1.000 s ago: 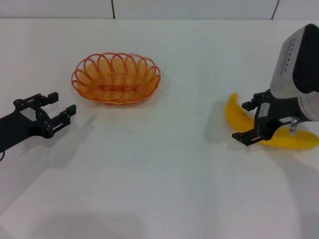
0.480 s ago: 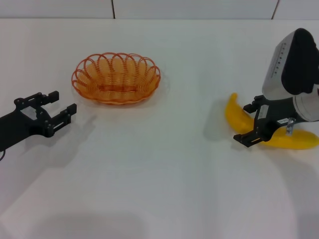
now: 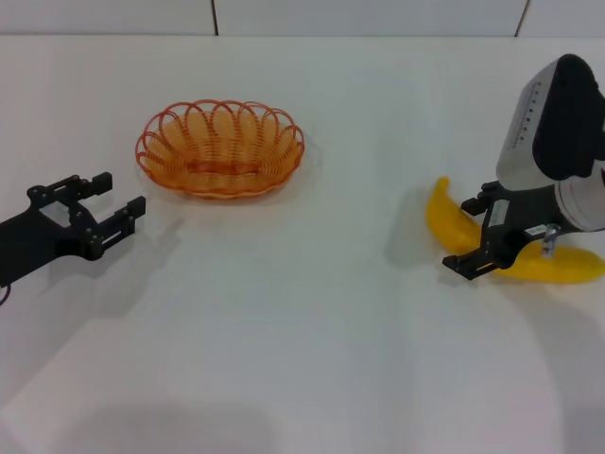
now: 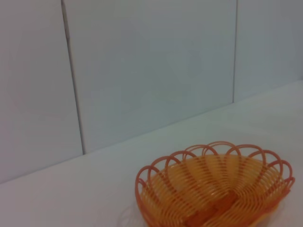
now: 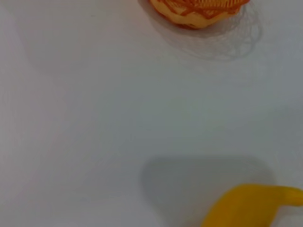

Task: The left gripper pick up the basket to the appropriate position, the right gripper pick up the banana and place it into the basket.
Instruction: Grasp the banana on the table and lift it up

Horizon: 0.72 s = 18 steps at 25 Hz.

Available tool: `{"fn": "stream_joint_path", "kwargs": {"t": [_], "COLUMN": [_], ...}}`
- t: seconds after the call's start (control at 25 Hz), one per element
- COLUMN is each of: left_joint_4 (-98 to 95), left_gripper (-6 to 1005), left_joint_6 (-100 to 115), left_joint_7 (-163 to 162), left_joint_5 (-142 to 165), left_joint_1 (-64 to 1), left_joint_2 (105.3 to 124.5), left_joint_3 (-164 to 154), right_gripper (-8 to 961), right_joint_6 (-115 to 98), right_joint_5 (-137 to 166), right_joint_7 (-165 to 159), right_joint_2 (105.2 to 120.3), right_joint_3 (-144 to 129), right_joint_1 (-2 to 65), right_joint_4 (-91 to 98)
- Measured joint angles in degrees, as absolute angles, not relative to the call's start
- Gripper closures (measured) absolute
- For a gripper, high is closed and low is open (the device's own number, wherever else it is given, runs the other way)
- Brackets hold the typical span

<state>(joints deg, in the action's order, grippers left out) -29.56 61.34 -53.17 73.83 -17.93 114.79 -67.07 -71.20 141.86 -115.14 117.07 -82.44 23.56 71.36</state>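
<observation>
The orange wire basket (image 3: 220,148) sits on the white table at the back left, and it also shows in the left wrist view (image 4: 215,189) and the right wrist view (image 5: 199,9). My left gripper (image 3: 102,207) hovers open to the basket's left and nearer to me, apart from it, holding nothing. At the right lies the yellow banana (image 3: 448,223), curved; its tip shows in the right wrist view (image 5: 246,205). My right gripper (image 3: 468,232) is open, its fingers straddling the banana's middle.
A white tiled wall (image 4: 142,71) rises behind the table's back edge. The white table (image 3: 302,331) spreads between the basket and the banana.
My right arm has lowered a little and shifted right over the banana, its wrist tilting more upright. The left arm and basket have not moved.
</observation>
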Motion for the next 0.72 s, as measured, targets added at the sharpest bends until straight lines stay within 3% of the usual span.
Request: {"fn": "stream_joint_path", "kwargs": {"t": [0.32,0.44,0.64,0.72], "left_joint_4": [-29.5,-29.5,-29.5,-29.5], "left_gripper": [422,422,422,422], "left_joint_6": [61.3,61.3,61.3,61.3], "left_joint_7": [-53.2,-53.2,-53.2,-53.2], "left_joint_5": [73.8,73.8,73.8,73.8], "left_joint_1": [-17.9,-17.9,-17.9,-17.9], "left_joint_2": [114.79,114.79,114.79,114.79], "left_joint_3": [-67.1,-67.1,-67.1,-67.1], "right_gripper": [91,140,370,384], "right_joint_6": [-71.3,-71.5,-71.7,-71.8], "right_joint_5": [141.9,141.9,141.9,141.8], "right_joint_7": [-115.1,-115.2,-115.8,-115.8], "right_joint_2": [117.06,117.00,116.98,116.98], "right_joint_3": [-82.4,-82.1,-81.8,-81.8], "right_joint_1": [23.6,23.6,23.6,23.7], "right_joint_4": [71.4,71.4,71.4,71.6]}}
